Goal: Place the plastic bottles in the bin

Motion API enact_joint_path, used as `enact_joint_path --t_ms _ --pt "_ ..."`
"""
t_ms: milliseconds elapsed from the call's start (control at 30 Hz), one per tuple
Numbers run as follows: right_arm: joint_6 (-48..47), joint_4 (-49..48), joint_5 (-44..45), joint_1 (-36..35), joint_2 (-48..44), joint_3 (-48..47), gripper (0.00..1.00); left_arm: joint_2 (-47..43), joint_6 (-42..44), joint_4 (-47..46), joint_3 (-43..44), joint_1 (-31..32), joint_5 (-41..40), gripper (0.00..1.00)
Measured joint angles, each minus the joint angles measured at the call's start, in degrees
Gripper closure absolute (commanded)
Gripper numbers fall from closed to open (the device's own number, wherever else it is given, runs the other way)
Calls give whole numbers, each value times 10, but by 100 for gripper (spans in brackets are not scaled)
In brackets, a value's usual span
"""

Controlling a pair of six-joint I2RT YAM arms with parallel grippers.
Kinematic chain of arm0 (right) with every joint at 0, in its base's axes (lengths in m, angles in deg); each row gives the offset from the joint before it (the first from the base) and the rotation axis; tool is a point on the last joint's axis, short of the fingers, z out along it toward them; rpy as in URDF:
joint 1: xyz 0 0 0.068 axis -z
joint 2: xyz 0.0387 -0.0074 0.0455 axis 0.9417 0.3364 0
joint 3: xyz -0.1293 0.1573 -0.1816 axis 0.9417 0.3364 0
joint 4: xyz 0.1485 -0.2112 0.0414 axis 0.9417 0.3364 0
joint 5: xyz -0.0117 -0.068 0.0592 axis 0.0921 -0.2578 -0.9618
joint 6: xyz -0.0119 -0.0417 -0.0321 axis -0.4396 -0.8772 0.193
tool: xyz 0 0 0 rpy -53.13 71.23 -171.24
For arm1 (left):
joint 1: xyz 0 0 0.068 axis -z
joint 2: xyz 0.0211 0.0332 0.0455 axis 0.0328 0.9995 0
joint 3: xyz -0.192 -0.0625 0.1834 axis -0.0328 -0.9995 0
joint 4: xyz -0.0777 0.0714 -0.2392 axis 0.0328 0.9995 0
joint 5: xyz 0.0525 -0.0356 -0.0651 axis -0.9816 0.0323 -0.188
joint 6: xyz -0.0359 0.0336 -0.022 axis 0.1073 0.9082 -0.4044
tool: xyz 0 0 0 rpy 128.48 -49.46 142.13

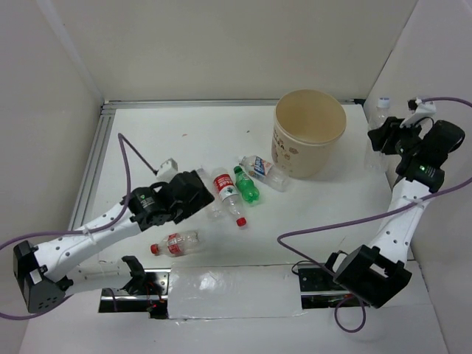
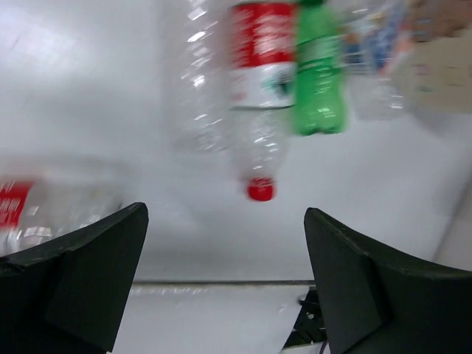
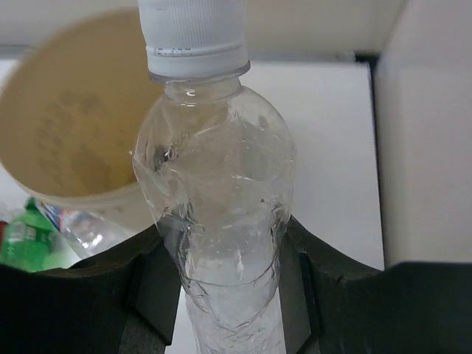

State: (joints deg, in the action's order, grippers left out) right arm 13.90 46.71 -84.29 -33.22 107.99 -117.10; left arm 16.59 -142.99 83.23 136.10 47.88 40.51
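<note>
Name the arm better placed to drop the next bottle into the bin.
Right. The right gripper grips a clear white-capped bottle, with the bin close by. The left gripper hangs open and empty, facing the red-capped bottle and green bottle lying on the table.

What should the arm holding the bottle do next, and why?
Probably swing the right gripper left, over the bin. It is shut on a white-capped bottle, which is beside the bin's open top, not above it.
</note>
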Motion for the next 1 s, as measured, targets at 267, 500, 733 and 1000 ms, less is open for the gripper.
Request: enact_joint_path --t_ms 267,500,733,1000 --pt "74 -169 -67 -161 93 -116 81 13 -261 172 -18 7 36 0" --pt "103 -236 -40 -326 151 -153 60 -24 -335 183 -84 -17 52 0" --pt "114 -248 -9 -330 224 -150 0 -4 -322 140 -177 -70 77 0" --pt "91 -174 -25 -321 209 -147 0 86 -273 71 -192 -95 99 9"
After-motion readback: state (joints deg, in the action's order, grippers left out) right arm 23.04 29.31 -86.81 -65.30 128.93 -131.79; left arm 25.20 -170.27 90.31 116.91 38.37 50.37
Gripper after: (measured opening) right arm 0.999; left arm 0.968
